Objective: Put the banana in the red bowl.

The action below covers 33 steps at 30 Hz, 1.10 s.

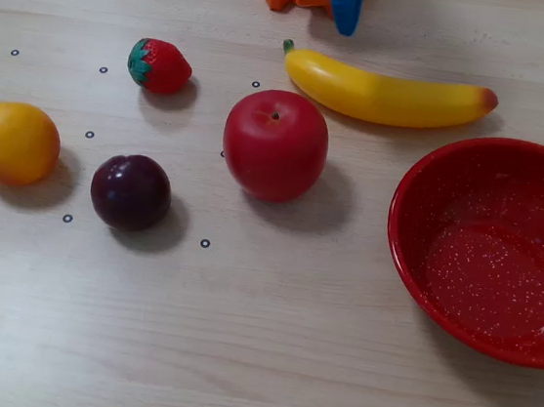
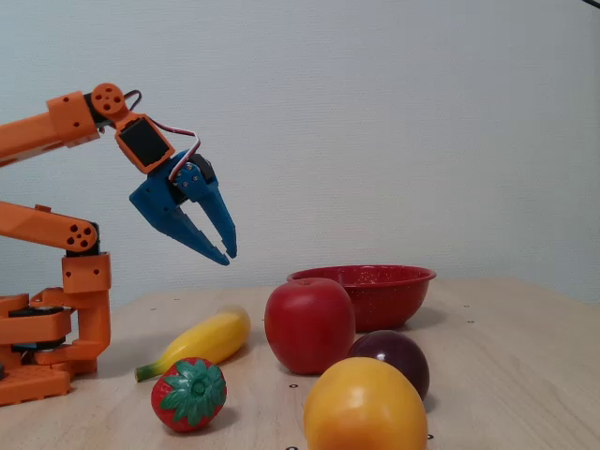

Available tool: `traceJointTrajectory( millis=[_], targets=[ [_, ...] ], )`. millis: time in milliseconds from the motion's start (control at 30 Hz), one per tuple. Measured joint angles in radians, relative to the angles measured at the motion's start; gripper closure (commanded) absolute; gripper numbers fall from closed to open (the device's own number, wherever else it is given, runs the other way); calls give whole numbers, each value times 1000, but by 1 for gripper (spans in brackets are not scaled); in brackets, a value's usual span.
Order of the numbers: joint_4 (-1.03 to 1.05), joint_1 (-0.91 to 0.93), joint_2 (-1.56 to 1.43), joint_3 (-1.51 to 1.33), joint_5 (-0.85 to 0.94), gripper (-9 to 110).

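The banana lies on the wooden table behind the apple, green stem to the left and reddish end pointing at the red bowl. From the side, the banana rests between the arm's base and the apple, while the red bowl stands empty behind the apple. My blue gripper hangs in the air well above the banana, pointing down and right, its jaws nearly together and holding nothing. Only the gripper's tip shows at the top edge of the view from above.
A red apple sits in front of the banana. A strawberry, a dark plum and a round yellow-orange fruit lie to the left. The orange arm base stands at the far left.
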<state>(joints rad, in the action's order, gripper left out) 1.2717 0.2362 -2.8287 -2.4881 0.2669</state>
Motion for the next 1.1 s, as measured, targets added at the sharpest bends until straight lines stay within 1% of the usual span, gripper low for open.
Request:
traceJointTrajectory(
  millis=[167,233,367,500,700,867,1100],
  targets=[
    [0,126,121,21,-2,88],
    [0,175,187,61,0,79],
    [32,268,339,117,64,64],
    [21,310,466,118,100,56],
    [-80,313,669,118,120,51],
    [-181,313,795,120,120,51],
    [-247,311,919,135,124,50]
  ],
)
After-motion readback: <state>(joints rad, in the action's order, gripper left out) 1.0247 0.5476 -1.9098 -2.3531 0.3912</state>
